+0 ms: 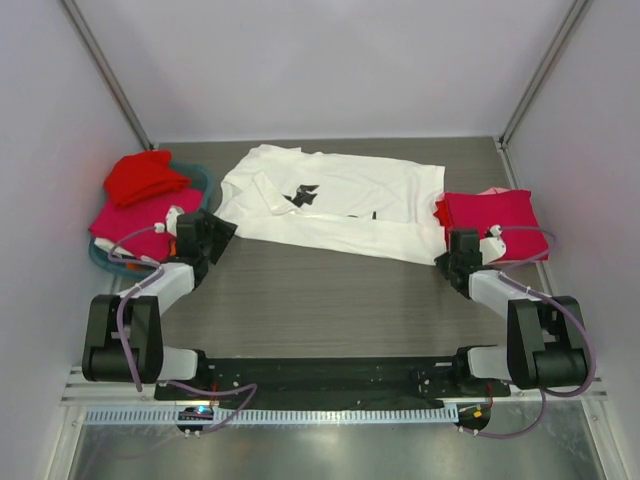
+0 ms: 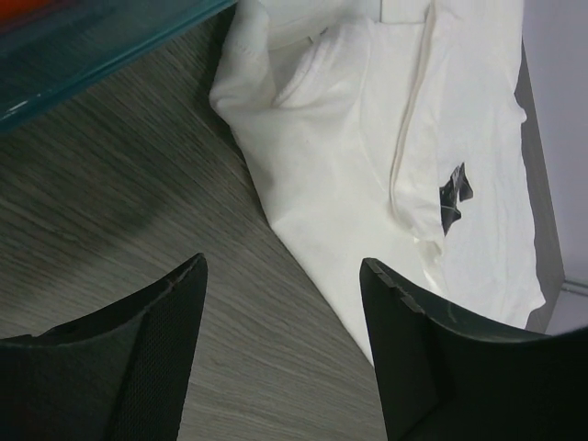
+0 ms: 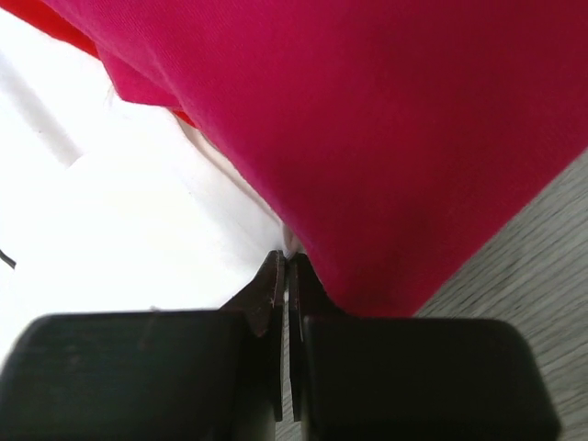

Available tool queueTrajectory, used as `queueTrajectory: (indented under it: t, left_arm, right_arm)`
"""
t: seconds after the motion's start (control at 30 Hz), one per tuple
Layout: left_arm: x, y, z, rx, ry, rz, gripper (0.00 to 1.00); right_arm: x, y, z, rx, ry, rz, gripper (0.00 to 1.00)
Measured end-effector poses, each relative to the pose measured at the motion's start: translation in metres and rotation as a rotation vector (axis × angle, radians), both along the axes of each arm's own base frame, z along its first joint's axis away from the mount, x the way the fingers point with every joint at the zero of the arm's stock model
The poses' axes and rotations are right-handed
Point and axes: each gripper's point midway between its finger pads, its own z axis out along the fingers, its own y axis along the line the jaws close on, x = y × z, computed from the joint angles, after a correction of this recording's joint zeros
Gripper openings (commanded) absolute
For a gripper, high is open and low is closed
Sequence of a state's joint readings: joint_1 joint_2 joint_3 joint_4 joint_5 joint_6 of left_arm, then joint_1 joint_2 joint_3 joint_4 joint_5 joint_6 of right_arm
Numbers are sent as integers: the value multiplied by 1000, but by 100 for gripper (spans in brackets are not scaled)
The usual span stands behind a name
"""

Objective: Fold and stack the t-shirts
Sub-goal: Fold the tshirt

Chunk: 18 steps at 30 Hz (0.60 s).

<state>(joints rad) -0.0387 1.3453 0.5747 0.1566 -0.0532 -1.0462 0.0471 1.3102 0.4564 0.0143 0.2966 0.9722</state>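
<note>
The white t-shirt (image 1: 340, 205) with its dark print lies spread across the back of the table. My left gripper (image 1: 215, 235) hovers open at its near left edge; in the left wrist view its jaws (image 2: 280, 266) frame bare wood, with the right finger (image 2: 432, 349) over the white t-shirt's (image 2: 367, 165) hem. My right gripper (image 1: 448, 255) is shut at the shirt's near right corner. In the right wrist view its tips (image 3: 287, 257) pinch the white t-shirt's (image 3: 110, 202) edge just under a folded magenta t-shirt (image 3: 395, 119).
The folded magenta t-shirt (image 1: 495, 220) lies at the right, a red edge (image 1: 440, 210) showing beneath it. At the left a teal basket (image 1: 205, 180) holds a red t-shirt (image 1: 145, 177) and a magenta one (image 1: 135, 220). White walls enclose the table.
</note>
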Motion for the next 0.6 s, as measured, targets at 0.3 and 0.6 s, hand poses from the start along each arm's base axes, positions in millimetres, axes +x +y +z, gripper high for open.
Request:
queueTrajectory:
  t: [0.3, 0.6]
  left_arm:
    - [27, 4, -33, -19, -35, 54, 51]
    - [45, 10, -46, -22, -41, 108, 21]
  right_arm:
    - [1, 3, -1, -12, 9, 78, 1]
    - [3, 3, -1, -9, 6, 101, 1]
